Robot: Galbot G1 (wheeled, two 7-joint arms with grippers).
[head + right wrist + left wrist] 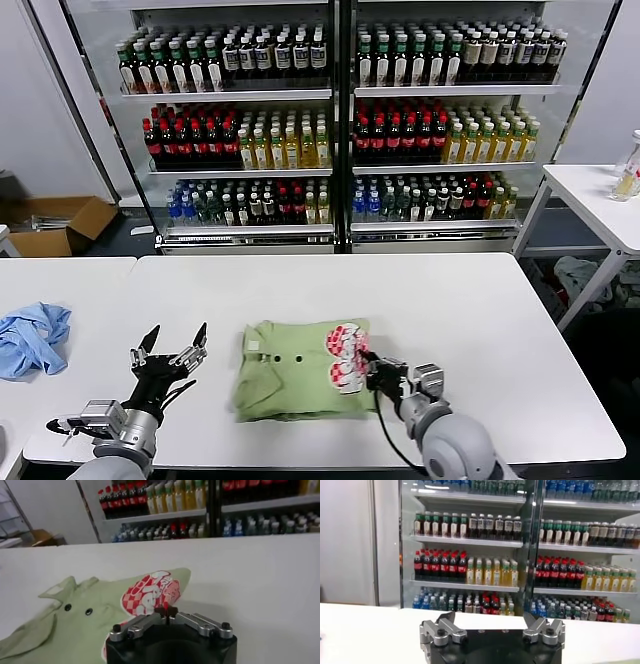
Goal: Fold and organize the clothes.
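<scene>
The light green shirt [290, 378] lies folded into a rough rectangle at the front middle of the white table [460, 320], with its red-and-white checkered print [345, 358] on the right side. My right gripper [368, 368] is shut at the shirt's right edge, by the print, and a sliver of red fabric shows between its tips. In the right wrist view the gripper [166, 612] lies over the print [150, 594] on the shirt [75, 625]. My left gripper [172, 348] is open and empty, raised to the left of the shirt; its own view [492, 622] shows only table and shelves.
A crumpled light-blue cloth [32, 338] lies at the table's left edge. Glass-door coolers full of bottles [330, 120] stand behind the table. A second white table [600, 195] stands at the right, and a cardboard box [60, 222] is on the floor at the left.
</scene>
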